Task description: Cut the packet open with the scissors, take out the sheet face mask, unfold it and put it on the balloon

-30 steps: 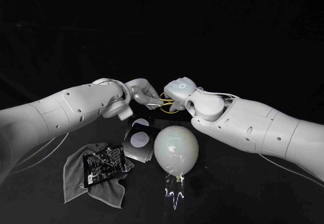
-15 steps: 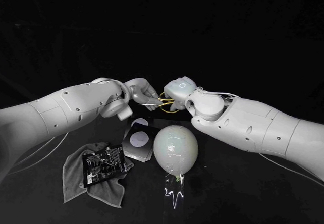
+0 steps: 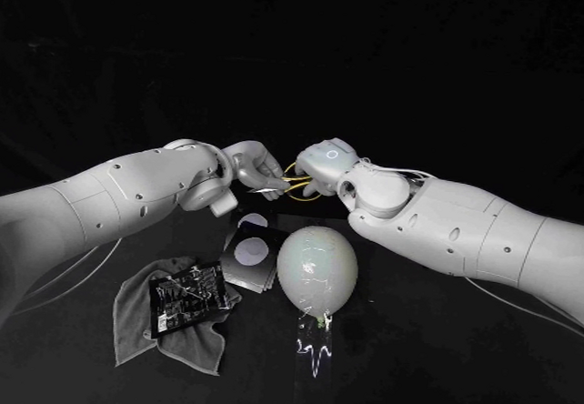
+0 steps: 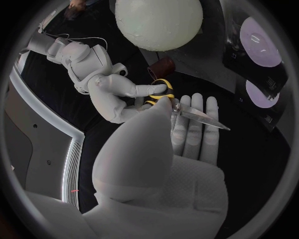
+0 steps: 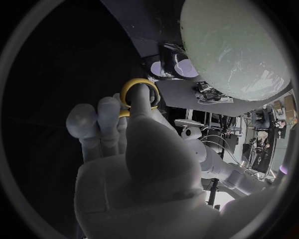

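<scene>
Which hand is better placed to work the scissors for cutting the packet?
Right. The right hand has a finger through the yellow handle loop of the scissors; the left hand only holds them by the blades.

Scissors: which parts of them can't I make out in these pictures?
Head view: the blades of the scissors are partly covered by the left robot hand.
Right wrist view: blades hidden behind that robot hand's own fingers.
Left wrist view: handle loops partly covered by the right robot hand's fingers.

no words or numbers can be read. the black packet point(image 3: 186, 297) has small white print, too tiny to make out.
</scene>
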{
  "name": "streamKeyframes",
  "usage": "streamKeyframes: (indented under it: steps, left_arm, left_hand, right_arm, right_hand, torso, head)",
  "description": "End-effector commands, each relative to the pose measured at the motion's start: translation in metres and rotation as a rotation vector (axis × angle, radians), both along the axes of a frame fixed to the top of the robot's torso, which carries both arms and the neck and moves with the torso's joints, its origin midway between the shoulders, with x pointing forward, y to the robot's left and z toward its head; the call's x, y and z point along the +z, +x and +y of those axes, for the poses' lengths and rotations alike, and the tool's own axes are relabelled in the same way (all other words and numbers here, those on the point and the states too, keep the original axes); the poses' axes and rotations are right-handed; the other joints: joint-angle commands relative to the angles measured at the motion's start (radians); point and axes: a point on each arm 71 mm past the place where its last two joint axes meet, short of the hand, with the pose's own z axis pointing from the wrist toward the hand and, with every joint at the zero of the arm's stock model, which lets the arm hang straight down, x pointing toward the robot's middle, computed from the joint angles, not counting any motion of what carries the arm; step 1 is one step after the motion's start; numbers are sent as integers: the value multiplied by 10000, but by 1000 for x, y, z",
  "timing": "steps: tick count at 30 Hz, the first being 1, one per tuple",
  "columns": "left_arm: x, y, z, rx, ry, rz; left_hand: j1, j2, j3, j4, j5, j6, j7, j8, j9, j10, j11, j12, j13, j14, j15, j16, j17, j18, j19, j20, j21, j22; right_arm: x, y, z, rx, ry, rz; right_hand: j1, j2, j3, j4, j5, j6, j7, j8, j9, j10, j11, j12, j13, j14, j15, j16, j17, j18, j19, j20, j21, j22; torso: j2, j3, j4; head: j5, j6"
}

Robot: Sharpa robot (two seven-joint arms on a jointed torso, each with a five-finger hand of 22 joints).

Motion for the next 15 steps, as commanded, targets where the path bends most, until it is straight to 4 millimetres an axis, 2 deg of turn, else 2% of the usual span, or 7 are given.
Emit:
streamKeyframes:
  steps: [1,6,7,10,14,15]
  left_arm:
    - [-3,-2,-4,-150,75,353]
    - [-5,-2,-4,-82,144,526]
    - [-5,-3,-4,-56,151,582]
    - [-6,-3,-3,7,163,739]
    - [-7,-3,-2,90,174,891]
    - [-7,-3,-2,111,174,929]
  left_hand:
    - [-108,-94,767,-554,36,-90,-17,74,322,526,-430,-4,4,96,9,30,37,36,56,-37,60,20]
    - [-318,-226,1162,-648,33,-159,-19,181,503,570,-437,-6,5,127,1,17,100,33,45,-53,134,54]
    - [-399,-275,1295,-684,31,-182,-18,217,565,580,-438,-8,5,134,0,11,121,31,40,-56,161,66]
    - [-571,-362,1570,-782,32,-231,-20,286,694,601,-442,-7,6,149,-4,-2,168,29,19,-63,212,90]
    - [-778,-446,1857,-906,31,-287,-20,358,836,618,-442,-7,7,159,-6,-18,220,27,-7,-65,270,117]
    - [-778,-446,1857,-906,31,-287,-20,358,836,618,-442,-7,7,159,-6,-18,220,27,-7,-65,270,117]
  right_arm:
    - [5,-4,4,668,617,76]
    - [7,-6,2,998,1037,175]
    - [7,-7,2,1065,1120,201]
    - [6,-8,1,1170,1254,393]
    - [5,-8,0,1256,1253,709]
    - [4,-9,0,1272,1228,807]
  right_hand:
    - [167,-3,-233,209,-18,-273,49,-34,-200,-345,-14,10,-282,-149,0,-163,-161,206,-179,35,-324,425]
    - [324,-91,-180,449,-17,-445,-12,-36,-489,-695,-44,13,-654,-107,-20,-182,-121,225,-149,56,-480,340]
    - [481,-135,-139,508,-15,-561,-95,-33,-654,-1051,-147,6,-881,404,-72,496,824,121,216,51,-7,532]
    - [515,-284,-112,704,-13,-674,-179,-18,-901,-1298,-200,18,-1161,791,-105,954,1370,35,570,12,431,735]
    - [410,-475,-26,860,-13,-760,-191,-16,-1055,-1629,-208,1,-1340,634,-114,741,1061,112,350,1,36,600]
    - [336,-602,85,942,-12,-848,-229,-22,-1139,-1768,-224,8,-1376,629,-117,744,1085,110,353,0,18,603]
  torso:
    - [3,-1,-10]
    - [9,11,2]
    - [9,8,5]
    - [8,6,6]
    - [7,4,3]
    - [7,2,3]
  head:
    - [13,0]
    - [11,-1]
    - [10,-1]
    - [27,-21]
    - [33,-35]
    - [36,-42]
